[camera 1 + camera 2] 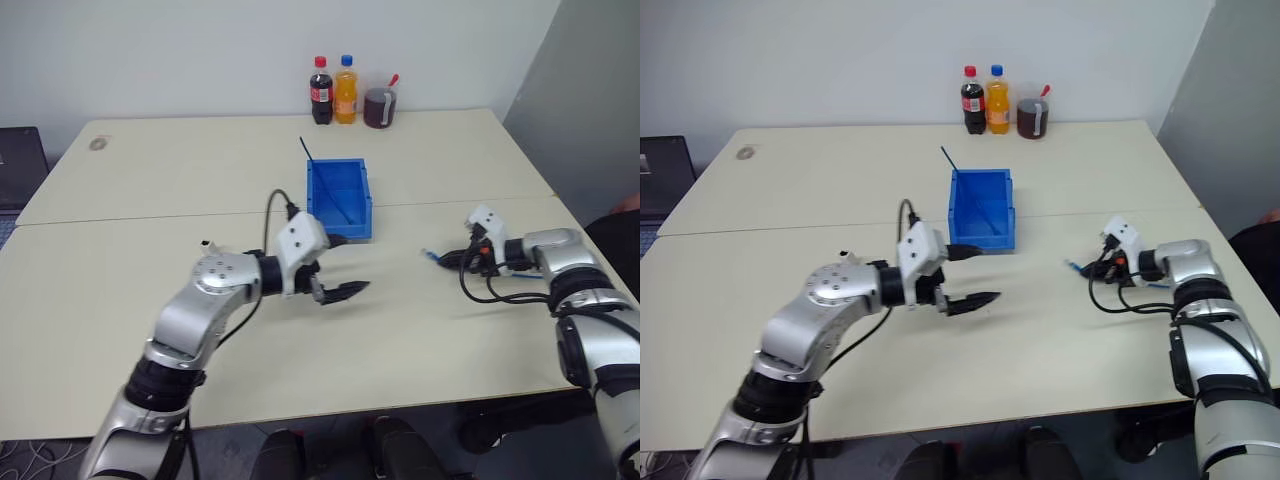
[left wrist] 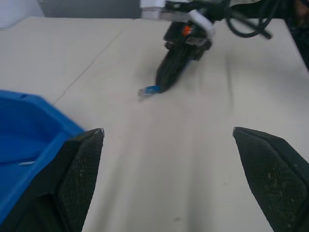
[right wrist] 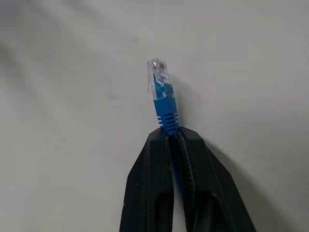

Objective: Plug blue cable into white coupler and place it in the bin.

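The right gripper, near the tabletop's right edge, is clamped on the thin light-blue network cable just behind its fragile clear plug; light and limp, it should be gripped at the stiff boot.

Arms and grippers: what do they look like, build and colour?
Both arms have silver-grey metallic shells with black joint sections. Each wrist carries a white boxy module, with loose black cables looping along the forearm. The left gripper and right gripper each have two black tapered fingers; the left's finger pads have a fine dotted texture. An orange spot shows near the right gripper's base.
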Action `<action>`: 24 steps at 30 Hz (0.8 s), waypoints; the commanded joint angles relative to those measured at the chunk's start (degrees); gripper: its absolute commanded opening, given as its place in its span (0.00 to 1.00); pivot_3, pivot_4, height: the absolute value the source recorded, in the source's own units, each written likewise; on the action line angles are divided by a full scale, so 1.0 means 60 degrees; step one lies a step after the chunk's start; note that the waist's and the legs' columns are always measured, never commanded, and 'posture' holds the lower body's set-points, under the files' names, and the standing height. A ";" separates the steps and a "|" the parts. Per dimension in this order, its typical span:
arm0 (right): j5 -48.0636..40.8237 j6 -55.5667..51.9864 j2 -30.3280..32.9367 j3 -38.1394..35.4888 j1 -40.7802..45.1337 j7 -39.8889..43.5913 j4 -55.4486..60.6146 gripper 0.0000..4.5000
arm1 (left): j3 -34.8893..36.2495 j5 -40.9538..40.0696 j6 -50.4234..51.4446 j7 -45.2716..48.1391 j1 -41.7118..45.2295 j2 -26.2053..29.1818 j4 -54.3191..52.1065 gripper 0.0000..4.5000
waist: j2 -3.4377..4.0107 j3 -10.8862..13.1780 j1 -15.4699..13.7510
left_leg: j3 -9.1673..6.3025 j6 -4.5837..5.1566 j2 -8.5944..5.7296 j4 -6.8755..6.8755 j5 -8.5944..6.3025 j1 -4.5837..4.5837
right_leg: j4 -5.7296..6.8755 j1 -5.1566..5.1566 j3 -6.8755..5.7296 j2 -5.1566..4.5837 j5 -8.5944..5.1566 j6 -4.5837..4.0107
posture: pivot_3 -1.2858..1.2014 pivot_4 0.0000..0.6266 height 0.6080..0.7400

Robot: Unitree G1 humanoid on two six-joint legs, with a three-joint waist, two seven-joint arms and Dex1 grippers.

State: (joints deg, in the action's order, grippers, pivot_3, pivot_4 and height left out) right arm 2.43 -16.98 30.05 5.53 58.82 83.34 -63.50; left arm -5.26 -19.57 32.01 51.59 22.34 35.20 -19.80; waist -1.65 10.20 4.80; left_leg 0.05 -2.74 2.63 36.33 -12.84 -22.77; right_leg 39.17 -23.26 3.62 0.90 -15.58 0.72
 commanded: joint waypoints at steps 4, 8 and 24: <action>-0.1827 -0.5665 -0.0730 0.1908 -0.0371 0.1527 0.4877 0.00 | 0.2222 0.0087 -0.1964 0.0226 -0.3680 0.1077 -0.1651 1.00 | 0.0006 0.0005 -0.0025 | -0.0021 -0.0003 0.0012 -0.0027 -0.0004 -0.0002 | 0.0004 -0.0025 0.0018 -0.0011 0.0000 -0.0002 | 0.52 0.24 1.00; -0.3270 -0.6937 -0.0620 0.3636 -0.0380 0.1527 0.5480 0.00 | 0.3104 0.0445 -0.3185 0.0030 -0.6616 0.0717 -0.2889 1.00 | 0.0001 0.0002 -0.0174 | -0.0013 -0.0002 0.0017 -0.0026 -0.0005 -0.0028 | -0.0012 -0.0036 -0.0009 -0.0040 -0.0003 -0.0006 | 0.52 0.24 1.00; -0.2378 -0.2673 -0.2648 0.5346 0.0596 0.1184 0.0860 0.45 | 0.2067 0.2337 -0.5058 -0.1889 -1.1439 -0.1431 -0.4814 1.00 | -0.0103 -0.0078 0.0070 | 0.0059 0.0003 0.0078 -0.0054 -0.0010 0.0155 | -0.0011 0.0039 0.0045 0.0008 -0.0045 -0.0080 | 0.52 0.24 1.00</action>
State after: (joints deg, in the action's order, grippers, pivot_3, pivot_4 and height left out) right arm -16.16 -35.88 13.52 39.25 61.18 88.87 -53.88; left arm 8.07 -5.99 1.85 41.08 -47.57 26.27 -46.81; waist -2.27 9.73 5.22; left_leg 0.45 -2.72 3.21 36.01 -12.90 -21.83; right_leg 39.10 -23.05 3.86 1.01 -15.85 0.22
